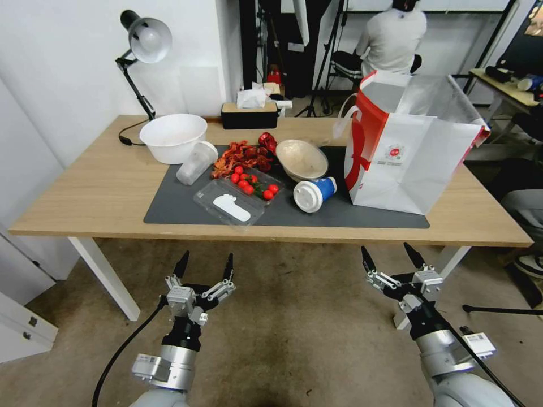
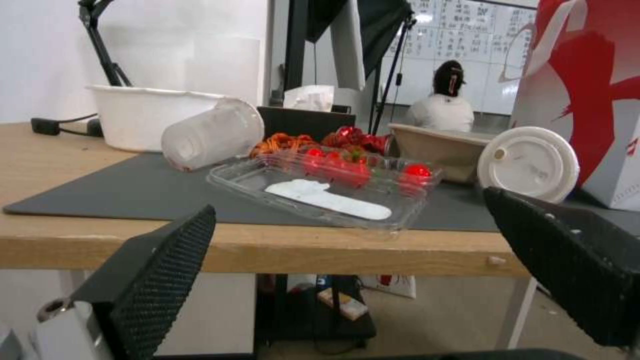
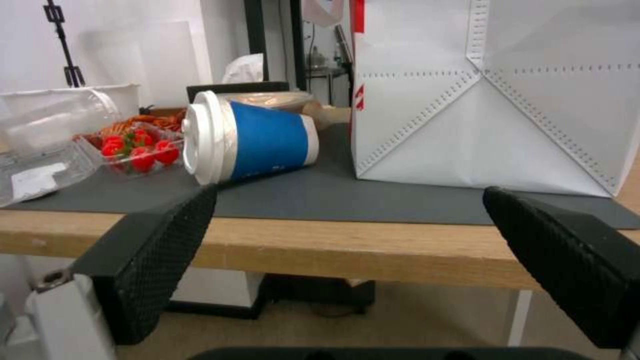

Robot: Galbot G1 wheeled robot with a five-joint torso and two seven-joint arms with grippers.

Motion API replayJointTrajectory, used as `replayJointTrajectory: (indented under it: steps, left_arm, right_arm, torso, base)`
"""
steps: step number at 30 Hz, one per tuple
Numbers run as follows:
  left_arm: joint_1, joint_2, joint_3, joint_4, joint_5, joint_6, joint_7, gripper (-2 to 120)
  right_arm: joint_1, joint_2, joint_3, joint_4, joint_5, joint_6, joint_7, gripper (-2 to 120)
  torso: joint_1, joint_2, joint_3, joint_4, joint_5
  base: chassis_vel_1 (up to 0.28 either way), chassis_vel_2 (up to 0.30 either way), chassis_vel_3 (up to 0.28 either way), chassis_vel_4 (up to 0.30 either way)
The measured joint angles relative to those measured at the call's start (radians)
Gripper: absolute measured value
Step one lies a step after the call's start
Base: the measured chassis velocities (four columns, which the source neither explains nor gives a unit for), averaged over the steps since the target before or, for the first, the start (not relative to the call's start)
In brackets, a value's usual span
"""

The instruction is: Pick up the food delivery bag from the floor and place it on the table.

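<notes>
The boxy white-and-red insulated food delivery bag (image 1: 410, 148) is seen standing at the right end of the light-wood table (image 1: 85, 192). The left gripper (image 1: 203, 270) and right gripper (image 1: 393, 261) are held wide open and empty before its near edge, so placement is judged done and no further move is called for.

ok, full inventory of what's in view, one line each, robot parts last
food delivery bag: 1, white and red, upright on the table's right part, partly on the mat
table: 1, light wood, white legs
mat: 1, dark grey, table centre
paper cup: 1, blue, white lid, on its side left of the bag
beige bowl: 1, tilted, behind the cup
clear tray: 1, holds red tomatoes, mat front
frosted cup: 1, on its side
white bowl: 1, table's left rear
desk lamp: 1, black, left rear
tissue box: 1, black, rear edge
left gripper: open, below the table's front edge
right gripper: open, below the front edge, near the bag
</notes>
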Motion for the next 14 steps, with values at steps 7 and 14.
replayJointTrajectory:
  steps: [7, 14]
  left_arm:
    - [0.000, 0.000, 0.000, 0.000, 0.000, 0.000, 0.000, 100]
    - [0.001, 0.000, 0.000, -0.001, -0.001, 0.000, 0.000, 100]
  right_arm:
    - [0.000, 0.000, 0.000, 0.000, 0.000, 0.000, 0.000, 100]
    - [0.000, -0.001, 0.001, 0.001, 0.001, -0.001, 0.000, 100]
  torso:
    - [0.000, 0.000, 0.000, 0.0000, 0.0000]
    - [0.000, 0.000, 0.000, 0.0000, 0.0000]
  base:
    - [0.000, 0.000, 0.000, 0.000]
    - [0.000, 0.000, 0.000, 0.000]
